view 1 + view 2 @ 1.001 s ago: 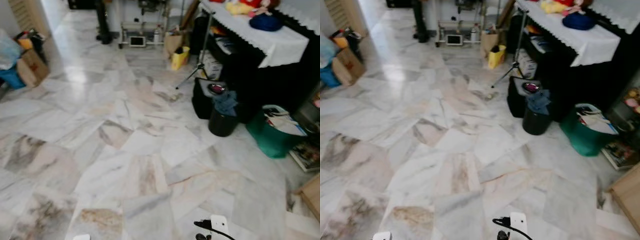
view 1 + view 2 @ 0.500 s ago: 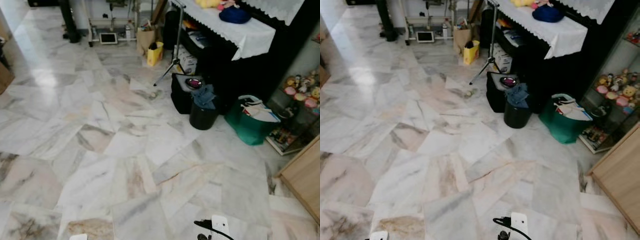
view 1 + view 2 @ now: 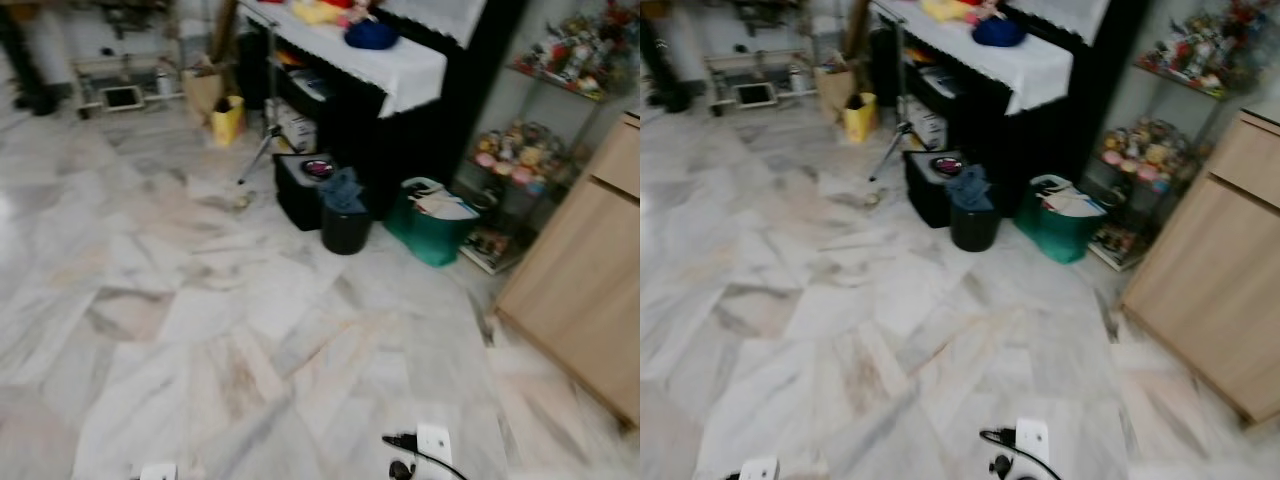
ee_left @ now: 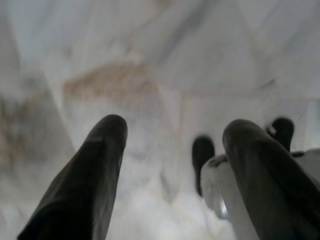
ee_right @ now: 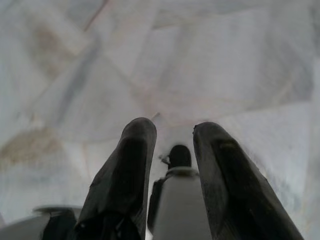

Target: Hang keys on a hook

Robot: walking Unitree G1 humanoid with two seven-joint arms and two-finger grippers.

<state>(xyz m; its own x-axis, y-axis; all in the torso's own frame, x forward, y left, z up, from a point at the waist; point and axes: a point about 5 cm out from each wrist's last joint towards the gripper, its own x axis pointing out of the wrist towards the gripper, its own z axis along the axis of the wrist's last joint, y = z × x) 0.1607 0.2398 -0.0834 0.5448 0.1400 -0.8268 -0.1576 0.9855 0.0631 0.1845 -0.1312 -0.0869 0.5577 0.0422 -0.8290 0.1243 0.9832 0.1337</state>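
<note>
Both arms hang low over the marble floor (image 3: 200,330). In the left wrist view my left gripper (image 4: 175,132) is open, its two black fingers (image 4: 102,150) wide apart with floor and part of my own body between them. The right wrist view has my right gripper (image 5: 175,126) open by a narrower gap, and nothing is held between its fingers (image 5: 135,150). Below them a white and black part of my own body (image 5: 177,200) shows. I see no keys and no hook in any view.
Ahead on the right stands a black table with a white cloth (image 3: 400,60). A black bin (image 3: 345,225), a black box (image 3: 300,185) and a green basket (image 3: 435,225) sit before it. A wooden cabinet (image 3: 590,270) and a shelf of figurines (image 3: 520,150) stand at the right.
The whole picture has swung: the camera has turned right. The table and bin have slid left, and the wooden cabinet and figurine shelf have come into view. The picture is now blurred.
</note>
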